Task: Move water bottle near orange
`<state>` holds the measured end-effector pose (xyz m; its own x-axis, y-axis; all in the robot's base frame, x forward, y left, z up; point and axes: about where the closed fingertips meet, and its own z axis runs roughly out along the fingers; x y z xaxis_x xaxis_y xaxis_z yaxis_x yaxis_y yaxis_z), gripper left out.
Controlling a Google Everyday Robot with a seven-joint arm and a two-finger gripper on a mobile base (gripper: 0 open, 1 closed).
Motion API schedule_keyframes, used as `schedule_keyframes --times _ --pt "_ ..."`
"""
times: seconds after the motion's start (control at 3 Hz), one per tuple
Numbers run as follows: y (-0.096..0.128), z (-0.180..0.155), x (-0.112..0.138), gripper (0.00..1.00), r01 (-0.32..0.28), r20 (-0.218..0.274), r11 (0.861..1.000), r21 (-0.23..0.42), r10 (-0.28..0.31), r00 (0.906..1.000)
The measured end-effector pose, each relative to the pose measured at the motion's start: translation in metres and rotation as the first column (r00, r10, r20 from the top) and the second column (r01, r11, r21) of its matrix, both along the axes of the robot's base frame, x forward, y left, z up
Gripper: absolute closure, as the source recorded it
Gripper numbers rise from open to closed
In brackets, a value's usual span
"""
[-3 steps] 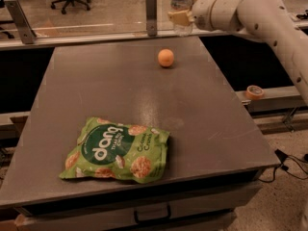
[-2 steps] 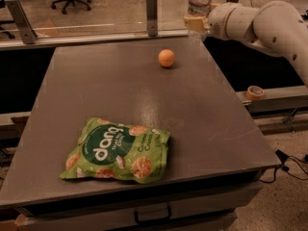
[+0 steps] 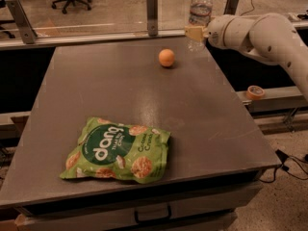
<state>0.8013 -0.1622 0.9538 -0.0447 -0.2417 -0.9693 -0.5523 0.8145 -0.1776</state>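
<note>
The water bottle (image 3: 200,14) is clear with a white cap and stands upright at the table's far right corner. Its base is at or just above the tabletop. My gripper (image 3: 195,33) reaches in from the right and is shut on the bottle's lower half, with a beige finger (image 3: 193,32) showing in front of it. The orange (image 3: 166,57) lies on the grey table (image 3: 202,109), about a bottle's width to the left of the bottle and a little nearer to me. Bottle and orange are apart.
A green snack bag (image 3: 118,149) lies flat near the table's front left. Metal posts (image 3: 152,12) and a rail run along the far edge. A tape roll (image 3: 255,91) sits on a ledge to the right. My arm (image 3: 269,35) spans the far right.
My gripper has carried the water bottle to the right and lowered it towards the tabletop. The orange and the snack bag have not moved.
</note>
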Motion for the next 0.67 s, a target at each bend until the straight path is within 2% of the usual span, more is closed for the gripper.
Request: schedule_keyframes --times 0.33,0.67 --pt "0.008 -0.021 0.008 1.0 -0.011 -0.037 0.999 0.043 0.013 0.9992" --pt "0.019 -0.039 0.014 0.83 -0.027 -0.067 0.997 0.073 0.032 0.9972"
